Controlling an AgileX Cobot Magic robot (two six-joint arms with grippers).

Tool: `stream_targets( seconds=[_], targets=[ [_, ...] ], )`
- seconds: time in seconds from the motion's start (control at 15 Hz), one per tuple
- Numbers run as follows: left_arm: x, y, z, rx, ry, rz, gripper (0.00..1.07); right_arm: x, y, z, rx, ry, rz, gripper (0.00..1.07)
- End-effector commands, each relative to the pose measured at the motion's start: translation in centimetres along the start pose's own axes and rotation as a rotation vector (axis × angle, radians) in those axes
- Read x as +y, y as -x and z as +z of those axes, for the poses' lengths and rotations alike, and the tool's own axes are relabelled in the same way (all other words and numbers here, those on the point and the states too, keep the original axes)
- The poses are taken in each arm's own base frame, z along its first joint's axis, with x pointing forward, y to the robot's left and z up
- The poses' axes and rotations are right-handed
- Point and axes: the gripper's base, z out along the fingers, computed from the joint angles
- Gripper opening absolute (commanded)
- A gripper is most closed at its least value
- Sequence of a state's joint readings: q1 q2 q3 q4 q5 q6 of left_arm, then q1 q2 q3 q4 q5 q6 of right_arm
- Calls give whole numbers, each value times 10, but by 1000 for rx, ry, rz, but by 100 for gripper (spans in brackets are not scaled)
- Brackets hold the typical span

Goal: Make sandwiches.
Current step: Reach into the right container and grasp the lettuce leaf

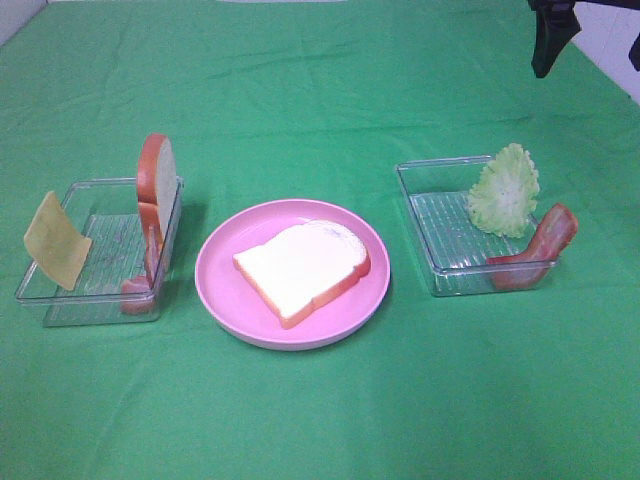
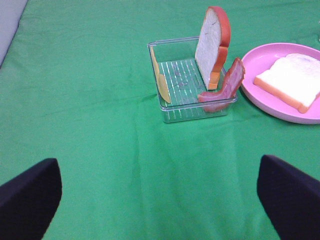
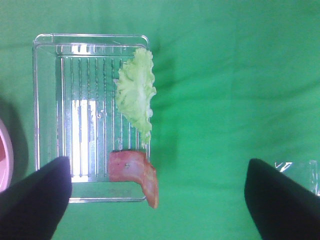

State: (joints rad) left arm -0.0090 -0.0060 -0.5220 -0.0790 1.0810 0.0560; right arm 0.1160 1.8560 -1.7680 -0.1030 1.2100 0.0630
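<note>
From my station I see both sets of jaws spread wide, holding nothing; the left jaws hang over bare surface (image 2: 100, 150) short of the left tray (image 1: 80, 308); the right jaws look down on the outer edge of the right tray (image 1: 420, 215), and a dark part of that arm (image 1: 553, 35) shows at 1 o'clock in the high view.

The plate (image 1: 213, 275) sits mid-surface with one bread slice (image 1: 300, 268) flat on it. At 9 o'clock from the plate, the left tray holds three things: cheese (image 1: 55, 240) leaning on its 9 o'clock wall; a second slice (image 1: 155, 172) upright against its 3 o'clock wall; bacon (image 1: 140, 288) curled at its 5 o'clock corner. At 3 o'clock from the plate, the right tray holds lettuce (image 1: 505, 190) propped at its 2 o'clock corner; another bacon strip (image 1: 535, 250) drapes over its 4 o'clock corner.
</note>
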Motion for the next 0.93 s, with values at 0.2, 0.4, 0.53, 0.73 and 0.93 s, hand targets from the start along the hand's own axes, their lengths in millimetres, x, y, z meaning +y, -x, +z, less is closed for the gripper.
stream_targets(
  seconds=[0.2, 0.4, 0.53, 0.73, 0.93],
  targets=[
    [0, -1, -1, -15, 1, -1, 100, 8, 3, 49, 71, 38, -10, 90],
    [0, -1, -1, -15, 1, -1, 100, 13, 5, 86, 106, 48, -10, 90],
    [0, -1, -1, -15, 1, -1, 100, 14, 6, 102, 114, 39, -18, 90],
    [0, -1, -1, -15, 1, -1, 100, 15, 6, 125, 118, 24, -30, 90],
    [0, -1, -1, -15, 1, -1, 100, 16, 5, 142, 131, 17, -39, 89]
  ],
)
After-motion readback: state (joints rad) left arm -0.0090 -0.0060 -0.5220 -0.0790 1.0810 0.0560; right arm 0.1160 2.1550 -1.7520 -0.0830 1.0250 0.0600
